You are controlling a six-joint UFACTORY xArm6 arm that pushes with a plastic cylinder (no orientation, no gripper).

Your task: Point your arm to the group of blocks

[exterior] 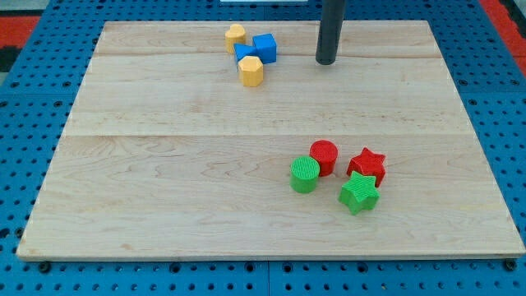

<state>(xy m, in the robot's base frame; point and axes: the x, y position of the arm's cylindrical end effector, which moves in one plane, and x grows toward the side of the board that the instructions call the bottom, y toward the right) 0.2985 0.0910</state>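
My tip (326, 62) rests on the wooden board (164, 164) near the view's top, right of centre. To its left lies a tight group: a yellow block (236, 36), a blue cube (265, 47), a second blue block (245, 54) between them, and a yellow hexagonal block (251, 71). The tip stands apart from the blue cube, about a block's width and a half to its right. A second group lies at the lower right: a red cylinder (324, 156), a green cylinder (305, 174), a red star (366, 164) and a green star (359, 193).
The board sits on a blue perforated table (25, 164). Red patches show at the view's top corners (20, 16).
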